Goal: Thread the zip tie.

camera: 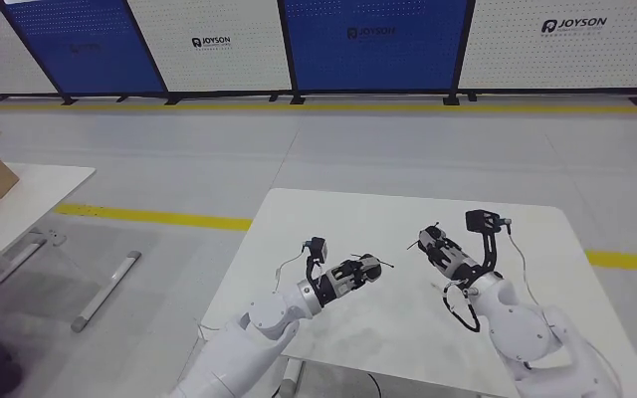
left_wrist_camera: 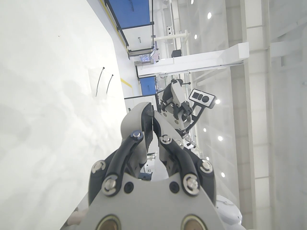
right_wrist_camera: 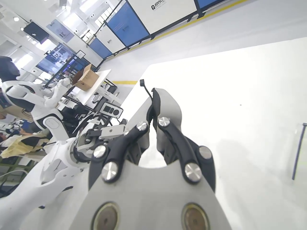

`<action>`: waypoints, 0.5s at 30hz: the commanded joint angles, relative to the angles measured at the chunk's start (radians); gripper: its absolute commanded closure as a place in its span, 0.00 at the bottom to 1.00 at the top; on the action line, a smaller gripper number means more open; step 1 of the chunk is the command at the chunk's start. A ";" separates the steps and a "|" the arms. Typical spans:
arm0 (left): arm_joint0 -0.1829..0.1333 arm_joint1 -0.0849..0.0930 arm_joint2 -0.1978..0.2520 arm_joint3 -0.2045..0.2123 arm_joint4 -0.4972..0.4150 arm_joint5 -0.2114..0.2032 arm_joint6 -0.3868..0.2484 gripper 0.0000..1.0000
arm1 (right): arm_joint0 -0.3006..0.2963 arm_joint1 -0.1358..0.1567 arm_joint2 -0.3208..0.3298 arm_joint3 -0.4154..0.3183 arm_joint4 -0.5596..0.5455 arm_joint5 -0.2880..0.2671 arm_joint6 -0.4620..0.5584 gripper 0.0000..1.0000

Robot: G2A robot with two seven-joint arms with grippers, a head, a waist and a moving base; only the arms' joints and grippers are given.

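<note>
Here we look down on a white table [camera: 398, 328] with both arms held above it. The left gripper [camera: 366, 267] and the right gripper [camera: 430, 239] point their tips at each other. The right one sits at about 2 o'clock from the left, near it but not touching.

The right gripper's 2 fingers are pressed together on the zip tie [right_wrist_camera: 145, 88]. In its wrist view, the tie's small square head pokes out just past the fingertips, and the thin black strap runs back between the dark pads. From above, a thin dark end juts from this gripper toward 9 o'clock, in the direction of the left gripper.

The left gripper's fingers are also closed, pad against pad. From above, a thin dark strand [camera: 384, 264] sticks out of its tip toward 3 o'clock and stops short of the right gripper. This strand is not part of the same tie.

In the left wrist view, 2 more black ties lie flat on the table side by side, the longer tie [left_wrist_camera: 99, 81] and the shorter tie [left_wrist_camera: 109, 84], well apart from the fingers. In the right wrist view, a dark loose tie [right_wrist_camera: 298, 152] also lies on the table, well apart from that gripper.
</note>
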State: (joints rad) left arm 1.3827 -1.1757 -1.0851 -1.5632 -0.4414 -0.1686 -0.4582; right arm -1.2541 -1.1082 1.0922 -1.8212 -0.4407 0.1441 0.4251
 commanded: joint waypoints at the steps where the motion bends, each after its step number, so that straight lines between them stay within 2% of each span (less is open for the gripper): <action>1: 0.000 0.000 0.000 0.000 0.000 0.000 0.000 1.00 | 0.000 0.000 0.000 0.000 0.000 0.000 0.000 1.00; 9: 0.000 0.000 0.000 0.000 0.000 0.000 0.000 1.00 | -0.009 -0.002 -0.004 -0.002 -0.021 0.001 -0.017 1.00; 15: 0.000 0.000 0.000 0.000 0.000 0.000 0.000 1.00 | -0.033 -0.005 0.015 -0.036 -0.012 -0.002 -0.030 1.00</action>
State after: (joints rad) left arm 1.3827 -1.1757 -1.0850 -1.5632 -0.4411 -0.1686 -0.4582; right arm -1.2800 -1.1129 1.1021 -1.8501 -0.4597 0.1477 0.3936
